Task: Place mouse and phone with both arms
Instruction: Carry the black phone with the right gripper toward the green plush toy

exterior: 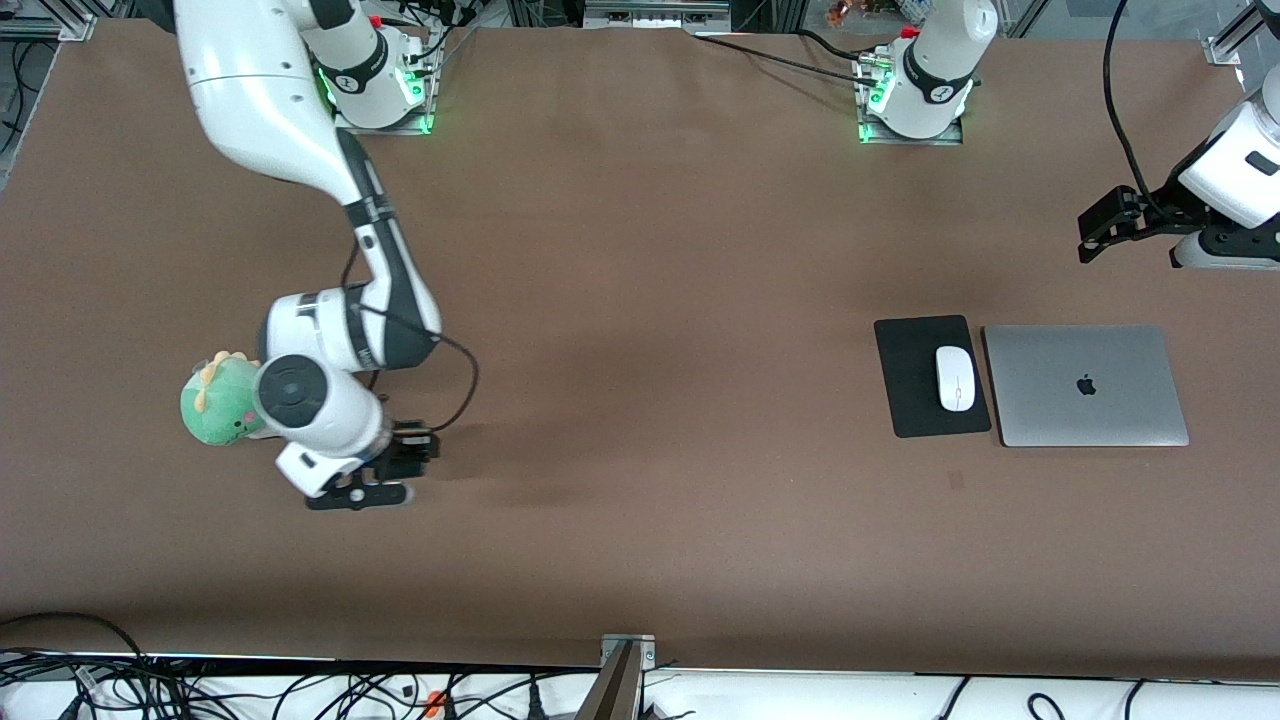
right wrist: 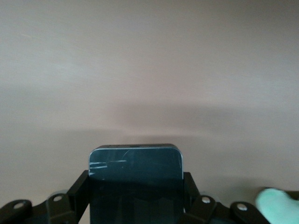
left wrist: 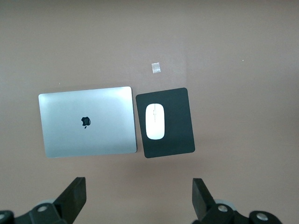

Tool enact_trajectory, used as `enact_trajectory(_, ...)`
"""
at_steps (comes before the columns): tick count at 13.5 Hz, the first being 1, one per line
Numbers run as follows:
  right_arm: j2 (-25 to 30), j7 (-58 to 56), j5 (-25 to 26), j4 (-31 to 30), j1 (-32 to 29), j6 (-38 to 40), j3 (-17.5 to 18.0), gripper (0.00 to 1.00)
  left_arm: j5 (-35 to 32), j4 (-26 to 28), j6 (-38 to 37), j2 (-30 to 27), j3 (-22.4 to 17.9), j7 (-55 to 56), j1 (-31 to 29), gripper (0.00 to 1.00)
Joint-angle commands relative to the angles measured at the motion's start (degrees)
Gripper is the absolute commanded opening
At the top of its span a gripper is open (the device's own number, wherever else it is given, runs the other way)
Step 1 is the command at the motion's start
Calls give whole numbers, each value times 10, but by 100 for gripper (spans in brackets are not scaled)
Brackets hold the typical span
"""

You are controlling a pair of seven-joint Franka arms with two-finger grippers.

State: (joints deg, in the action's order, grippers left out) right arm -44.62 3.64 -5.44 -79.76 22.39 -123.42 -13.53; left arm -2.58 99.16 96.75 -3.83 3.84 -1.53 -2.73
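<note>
The phone [right wrist: 135, 172] is pinched by its side edges between the fingers of the right gripper [exterior: 385, 478], low over bare table [exterior: 640, 300] at the right arm's end, beside a green plush toy [exterior: 215, 405]. The mouse [exterior: 956, 378] lies on the black mouse pad [exterior: 908, 385], just beside a closed silver laptop [exterior: 1085, 385]. The left gripper [left wrist: 138, 198] hangs high above them, fingers spread wide and empty

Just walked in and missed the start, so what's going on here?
The right gripper is shut on the phone, low over the table beside a green plush toy. The mouse sits on the mouse pad beside a closed laptop. The left gripper waits open above them.
</note>
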Motion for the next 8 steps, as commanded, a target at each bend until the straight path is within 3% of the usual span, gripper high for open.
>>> enact_trajectory(1, 14, -24, -2, -30, -23, -13, 12, 60, -12, -16, -6, 5, 8, 5, 1, 100)
enact_trajectory(5, 5, -22, -2, -95, -24, -111, 18, 60, -12, -19, -7, 7, 11, 5, 1, 100)
enact_trajectory(8, 5, -15, -2, -95, -20, -113, 18, 60, -12, -19, -7, 7, 11, 5, 1, 100)
